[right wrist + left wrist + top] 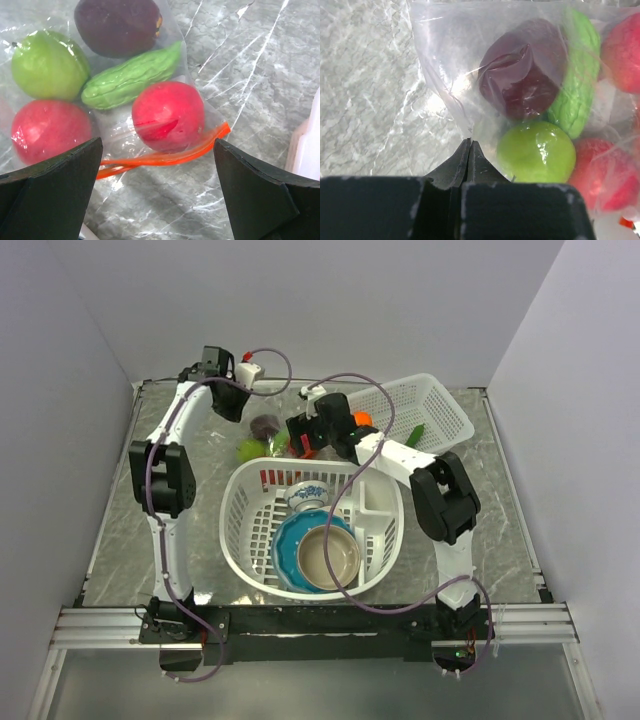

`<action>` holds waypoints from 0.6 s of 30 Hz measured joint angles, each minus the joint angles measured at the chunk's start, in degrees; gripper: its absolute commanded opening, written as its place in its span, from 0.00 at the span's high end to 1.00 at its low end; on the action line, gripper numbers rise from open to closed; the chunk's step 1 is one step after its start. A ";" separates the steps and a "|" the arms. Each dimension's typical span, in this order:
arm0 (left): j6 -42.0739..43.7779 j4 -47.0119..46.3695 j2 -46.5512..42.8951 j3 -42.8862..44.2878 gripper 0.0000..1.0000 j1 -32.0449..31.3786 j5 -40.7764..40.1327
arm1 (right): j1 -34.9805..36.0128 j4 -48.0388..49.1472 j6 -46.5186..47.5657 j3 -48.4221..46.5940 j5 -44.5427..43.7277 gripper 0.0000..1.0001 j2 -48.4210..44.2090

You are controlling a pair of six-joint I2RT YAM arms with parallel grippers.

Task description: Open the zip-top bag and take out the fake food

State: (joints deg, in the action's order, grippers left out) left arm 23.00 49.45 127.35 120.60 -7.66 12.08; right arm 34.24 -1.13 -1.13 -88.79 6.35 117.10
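The zip-top bag (120,142) lies on the marble table at the back, and also shows in the top view (268,437). Its red-orange zip strip (165,157) faces my right gripper, and its two tracks part at the left end. Inside is the fake food: a maroon fruit (117,25), a green ball (47,65), a bumpy green gourd (130,77) and two red fruits (167,115). My right gripper (157,145) is open, its fingers on either side of the zip strip. My left gripper (469,144) is shut on the bag's far edge (445,85).
A large white basket (240,525) with a teal plate and bowls stands in the middle, close in front of the bag. A white mesh tray (445,405) sits at the back right with a green piece (415,433) in it. An orange piece (362,420) lies beside the right arm.
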 measured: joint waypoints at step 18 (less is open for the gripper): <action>7.23 -11.65 1.99 -14.21 0.99 7.04 -16.20 | -0.13 -2.08 -0.52 -0.66 -0.52 0.00 2.67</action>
State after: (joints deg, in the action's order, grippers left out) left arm 30.24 37.80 129.34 106.39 -0.62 -4.12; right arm 34.11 -3.20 -1.65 -89.45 5.82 119.77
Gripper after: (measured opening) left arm 0.015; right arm 0.999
